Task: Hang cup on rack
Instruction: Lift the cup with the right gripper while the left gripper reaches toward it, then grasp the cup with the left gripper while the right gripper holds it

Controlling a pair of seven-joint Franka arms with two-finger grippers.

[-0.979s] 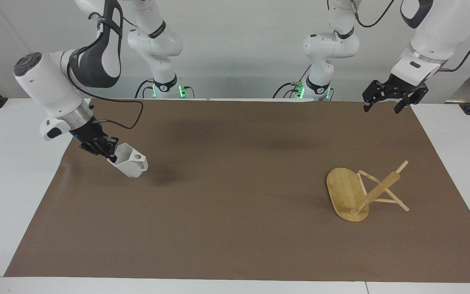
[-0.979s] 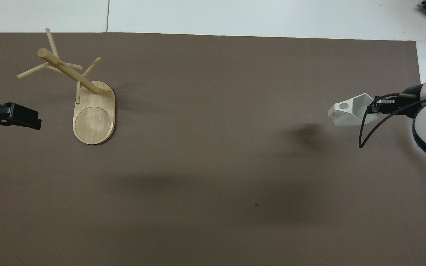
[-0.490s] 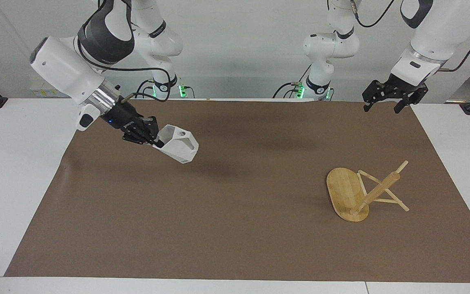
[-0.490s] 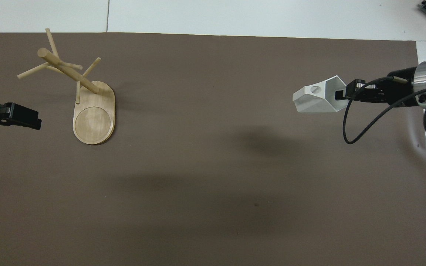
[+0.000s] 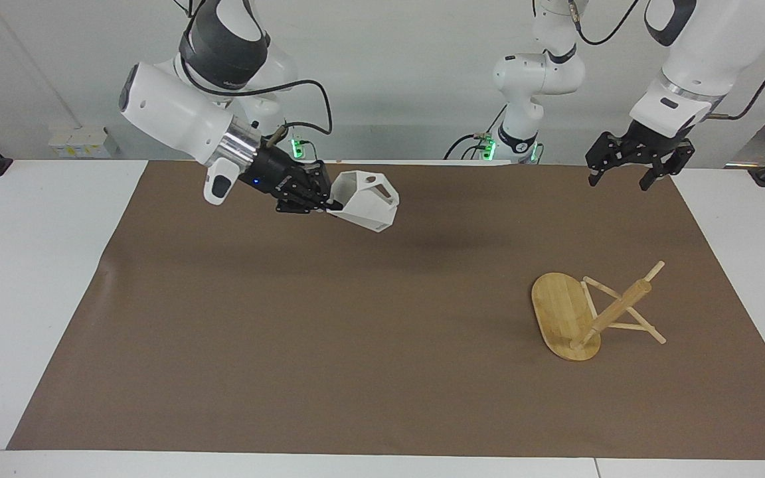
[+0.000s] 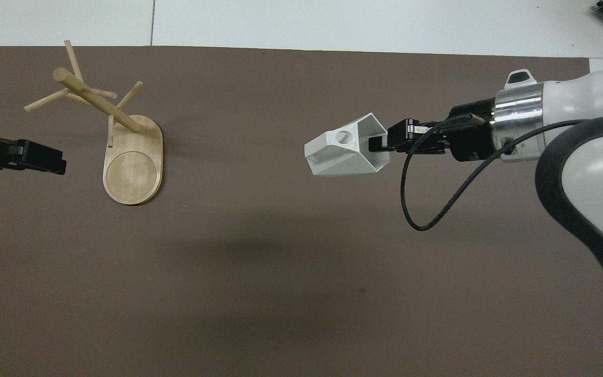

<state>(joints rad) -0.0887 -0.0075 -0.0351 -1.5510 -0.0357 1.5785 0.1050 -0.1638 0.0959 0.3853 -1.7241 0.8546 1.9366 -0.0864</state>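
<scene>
The white faceted cup (image 5: pixel 368 199) is held by its rim in my right gripper (image 5: pixel 331 201), up in the air over the brown mat, tilted on its side with the handle's round hole facing up. It also shows in the overhead view (image 6: pixel 344 151), with the right gripper (image 6: pixel 384 143) shut on the rim. The bamboo rack (image 5: pixel 588 312) stands on its oval base toward the left arm's end of the table, its pegs bare; it shows in the overhead view too (image 6: pixel 133 162). My left gripper (image 5: pixel 619 179) (image 6: pixel 53 162) is open and empty, waiting in the air over the left arm's end of the mat, about as far from the robots as the rack.
A brown mat (image 5: pixel 329 345) covers most of the white table (image 5: pixel 17 279). The cup's shadow lies on the mat below it. Both arm bases stand at the robots' edge of the table.
My right arm has lifted the cup and carried it from the right arm's end of the mat toward the middle. The left gripper has barely moved. The rack has not moved.
</scene>
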